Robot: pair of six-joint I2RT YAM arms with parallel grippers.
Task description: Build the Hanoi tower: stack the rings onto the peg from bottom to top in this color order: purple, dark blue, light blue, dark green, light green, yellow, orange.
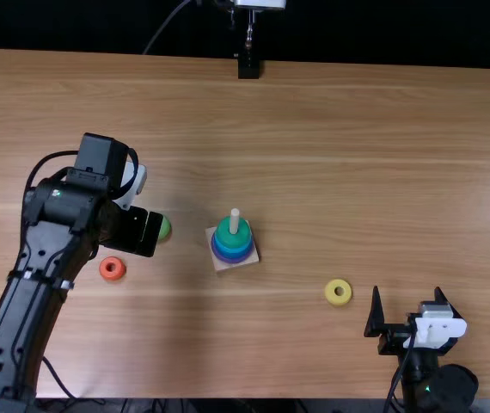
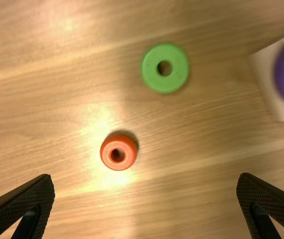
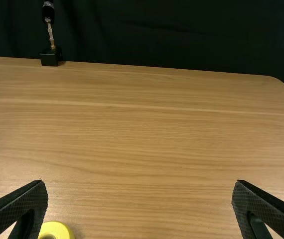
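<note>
The table (image 1: pixel 357 155) is the largest thing, light brown wood with dark cloth (image 3: pixel 157 40) beyond its far edge. From the near left, the left arm (image 1: pixel 34 280) reaches over it. The right arm (image 1: pixel 434 379) is at the near right.

The left hand (image 1: pixel 150 234) is open, its two flat fingers (image 2: pixel 25 206) spread wide apart. It is above the left part of the table, partly covering a light green ring from the top view. The right hand (image 1: pixel 407 289) is open too — its fingers (image 3: pixel 20 206) stand well apart, over the near right part of the table.

Between the two hands, left of the middle, sits a pale square base (image 1: pixel 222 265) with an upright wooden peg (image 1: pixel 235 220). Rings are stacked on that peg: purple (image 1: pixel 233 261) lowest, blue above it and dark green (image 1: pixel 225 238) on top, with the peg's tip rising clear of them.

Three loose rings lie flat on the table. The light green ring (image 1: pixel 165 228) is left of the base, between it and the left arm. The yellow ring (image 1: pixel 339 292) is to the right and nearer, just left of the right hand. The smallest, the orange ring (image 1: pixel 113 268), is at the left — nearer than the light green one and apart from it.
</note>
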